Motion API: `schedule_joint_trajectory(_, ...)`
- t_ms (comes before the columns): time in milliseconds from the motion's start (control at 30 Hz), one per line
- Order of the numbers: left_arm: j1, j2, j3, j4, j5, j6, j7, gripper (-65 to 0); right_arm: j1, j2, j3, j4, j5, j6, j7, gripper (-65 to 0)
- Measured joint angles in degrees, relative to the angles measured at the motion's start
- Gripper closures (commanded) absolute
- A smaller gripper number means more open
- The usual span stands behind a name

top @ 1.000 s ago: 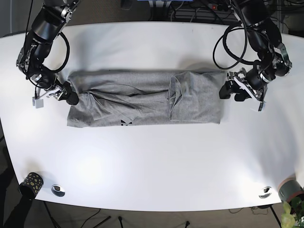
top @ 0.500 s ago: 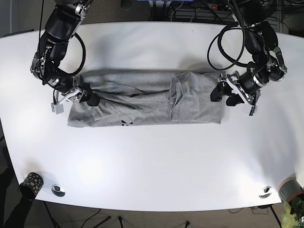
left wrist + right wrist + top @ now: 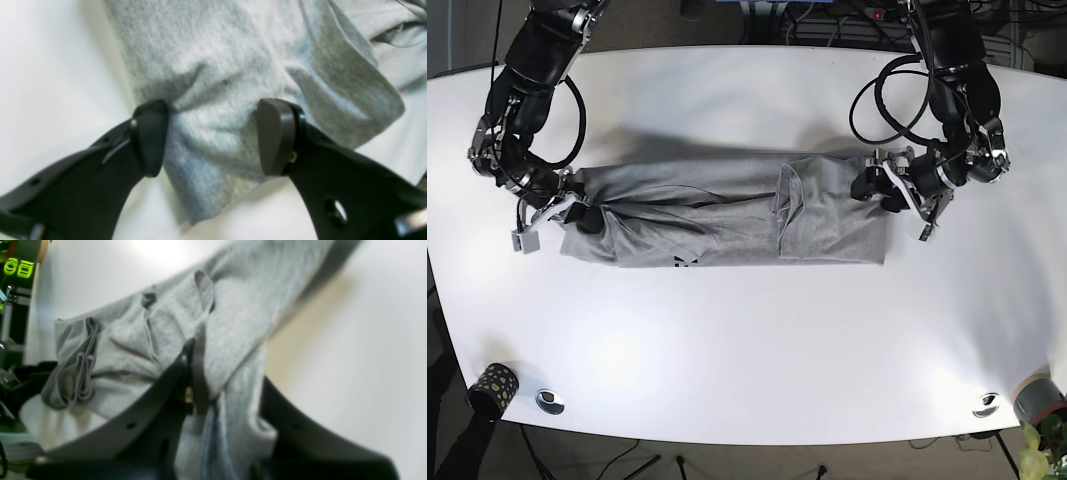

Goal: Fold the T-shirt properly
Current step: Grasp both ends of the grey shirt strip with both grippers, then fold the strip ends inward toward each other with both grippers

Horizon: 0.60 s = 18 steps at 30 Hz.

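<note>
The grey T-shirt point(image 3: 727, 215) lies as a long, wrinkled band across the middle of the white table point(image 3: 747, 350), with a folded panel on its right part. My left gripper point(image 3: 874, 190) sits at the shirt's right edge. In the left wrist view it point(image 3: 213, 136) is open, its two fingers straddling the cloth point(image 3: 217, 66). My right gripper point(image 3: 582, 215) is at the shirt's left end. In the right wrist view it point(image 3: 227, 386) is shut on a bunched fold of the fabric point(image 3: 166, 323).
A dotted black cup point(image 3: 492, 385) and a metal disc point(image 3: 549, 400) sit at the near left corner. Another disc point(image 3: 985, 405) and a plant pot point(image 3: 1039, 400) are at the near right. Cables hang behind the table's far edge.
My right gripper went in over the shirt's left end, then drew back left and closed on the cloth. My left gripper moved inward onto the right edge, nudging it left.
</note>
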Motion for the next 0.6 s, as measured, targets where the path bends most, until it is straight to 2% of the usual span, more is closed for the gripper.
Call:
schedule_joint_trajectory(233, -0.04, 3.08, -0.13, -0.09, 0.11, -0.02, -0.46, -38.5, -4.92, 0.42, -0.09, 15.13, -0.22, 0.42, -0.15, 0.0)
schedule_joint_trajectory(300, -0.04, 4.61, -0.04, -0.20, 0.09, -0.02, -0.50, -38.5, -6.86, 0.57, -0.48, 19.04, -0.85, 1.55, -0.52, 0.0)
schedule_joint_trajectory(400, -0.07, 6.08, 1.38, -0.37, 0.26, 0.00, -0.85, -38.5, -8.76, 1.16, -4.83, 25.29, -1.25, 3.87, -0.63, 0.0)
schedule_joint_trajectory(500, -0.37, 7.13, 4.68, -1.62, -0.13, 0.00, -1.53, -38.5, -9.46, 0.09, -8.20, 30.38, -0.83, 4.28, -0.59, 0.0)
schedule_joint_trajectory(533, -0.50, 7.54, 5.62, -2.05, -0.26, 0.00, -1.49, -38.5, -9.88, -0.11, -9.09, 31.76, -0.02, 5.09, -0.39, 0.0)
schedule_joint_trajectory(600, -0.50, 8.37, 7.08, -2.73, -0.57, -0.02, -1.53, -38.5, -10.43, -0.85, -10.62, 34.07, 0.24, 5.46, 0.00, 0.0)
